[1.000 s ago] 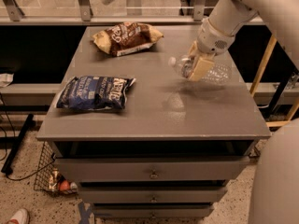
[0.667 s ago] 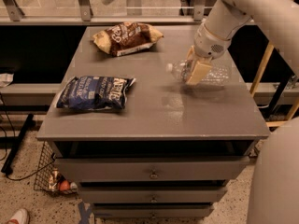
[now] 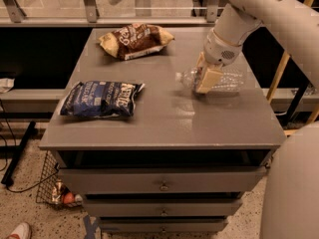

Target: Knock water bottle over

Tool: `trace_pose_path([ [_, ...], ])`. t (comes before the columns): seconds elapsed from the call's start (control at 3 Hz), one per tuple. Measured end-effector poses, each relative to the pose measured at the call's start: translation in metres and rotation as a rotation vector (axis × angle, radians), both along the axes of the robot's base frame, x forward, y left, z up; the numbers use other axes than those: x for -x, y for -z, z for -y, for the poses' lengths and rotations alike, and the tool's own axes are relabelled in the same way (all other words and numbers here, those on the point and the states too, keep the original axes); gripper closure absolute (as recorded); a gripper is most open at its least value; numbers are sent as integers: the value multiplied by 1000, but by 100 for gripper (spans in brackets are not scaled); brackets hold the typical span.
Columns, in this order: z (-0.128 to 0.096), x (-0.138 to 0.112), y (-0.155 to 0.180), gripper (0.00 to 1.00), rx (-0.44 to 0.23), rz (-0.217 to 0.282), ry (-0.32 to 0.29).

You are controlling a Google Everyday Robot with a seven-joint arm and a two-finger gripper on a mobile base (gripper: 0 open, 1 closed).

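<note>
The water bottle (image 3: 227, 81), clear ribbed plastic, lies on its side on the grey table (image 3: 169, 118) at the right, its neck end pointing left. My gripper (image 3: 205, 77) hangs from the white arm and sits right over the bottle's neck half, its cream-coloured fingers (image 3: 208, 78) covering the bottle's middle. The label band is hidden behind the fingers.
A brown chip bag (image 3: 134, 40) lies at the table's back. A blue chip bag (image 3: 102, 99) lies at the left front. Drawers run below the table top. A wooden post (image 3: 284, 63) stands at the right. A railing crosses behind.
The arm and gripper have shifted slightly down and to the left over the bottle. The bottle has moved slightly left and toward the table's front.
</note>
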State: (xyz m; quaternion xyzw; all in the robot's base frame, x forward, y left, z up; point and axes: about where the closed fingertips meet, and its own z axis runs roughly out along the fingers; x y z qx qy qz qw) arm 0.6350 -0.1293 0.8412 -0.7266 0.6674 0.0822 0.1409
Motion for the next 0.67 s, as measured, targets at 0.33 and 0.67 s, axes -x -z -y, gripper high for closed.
trace_pose_path([
  [0.33, -2, -2, 2, 58, -2, 2, 0],
  [0.67, -3, -4, 5, 35, -4, 3, -1],
])
